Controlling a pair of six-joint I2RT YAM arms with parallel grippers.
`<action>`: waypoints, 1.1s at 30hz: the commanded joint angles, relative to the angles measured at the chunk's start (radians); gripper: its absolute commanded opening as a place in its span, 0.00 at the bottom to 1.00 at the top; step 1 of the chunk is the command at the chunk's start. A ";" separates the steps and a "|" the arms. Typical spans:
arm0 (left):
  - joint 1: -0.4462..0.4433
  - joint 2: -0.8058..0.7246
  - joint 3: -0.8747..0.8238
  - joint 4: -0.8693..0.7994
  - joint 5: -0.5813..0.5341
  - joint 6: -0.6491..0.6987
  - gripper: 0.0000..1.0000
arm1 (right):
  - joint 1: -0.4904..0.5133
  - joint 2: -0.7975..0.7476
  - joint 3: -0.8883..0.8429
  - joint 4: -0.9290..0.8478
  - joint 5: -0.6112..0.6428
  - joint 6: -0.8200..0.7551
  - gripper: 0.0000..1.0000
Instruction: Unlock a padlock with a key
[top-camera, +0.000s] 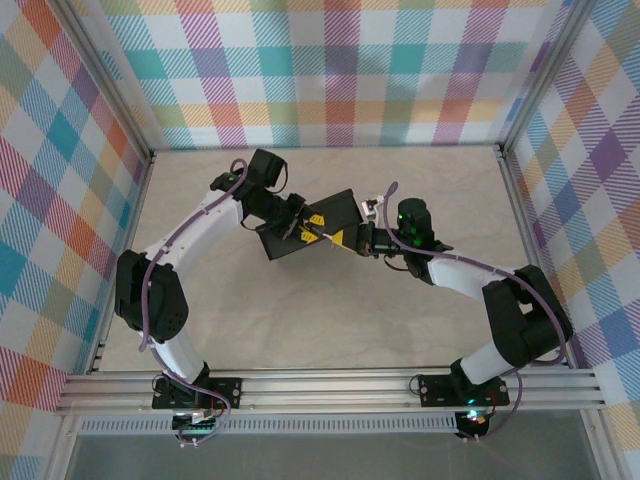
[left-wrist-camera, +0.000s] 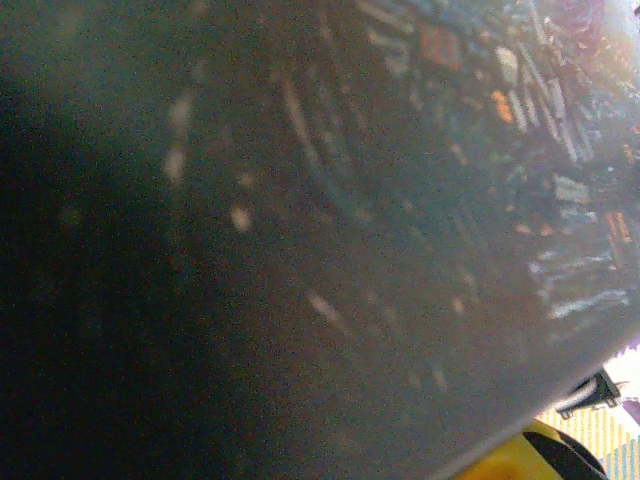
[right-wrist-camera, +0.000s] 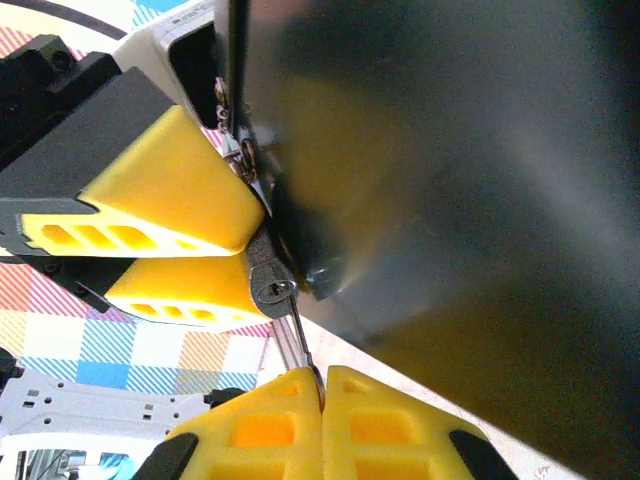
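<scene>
The small silvery padlock (right-wrist-camera: 268, 285) hangs at the corner of the dark printed tin (right-wrist-camera: 450, 180). It sits pinched between the yellow fingers (right-wrist-camera: 170, 200) of my left gripper (top-camera: 312, 224), which is shut on it. Its keyhole faces the right wrist camera. My right gripper (right-wrist-camera: 322, 390) is shut on the key (right-wrist-camera: 305, 345). The thin blade runs up from the pads, and its tip sits in the keyhole. From above, both grippers meet over the tin (top-camera: 335, 205) at mid-table, the right gripper (top-camera: 348, 240) to the right of the left one. The left wrist view is pressed close to the tin's printed face (left-wrist-camera: 300, 200).
The tin is held tilted above the beige tabletop (top-camera: 330, 320). Checked cloth walls (top-camera: 330, 70) close in the back and both sides. A metal rail (top-camera: 330, 385) runs along the near edge by the arm bases.
</scene>
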 joint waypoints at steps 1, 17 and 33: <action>0.017 -0.070 0.029 0.068 0.039 0.001 0.04 | 0.009 0.006 -0.009 0.084 -0.017 0.026 0.07; 0.017 -0.087 0.016 0.084 0.029 -0.019 0.04 | 0.018 0.012 -0.039 0.182 0.030 0.066 0.07; 0.018 -0.098 0.008 0.096 0.018 -0.036 0.04 | 0.020 -0.028 -0.068 0.198 0.062 0.057 0.07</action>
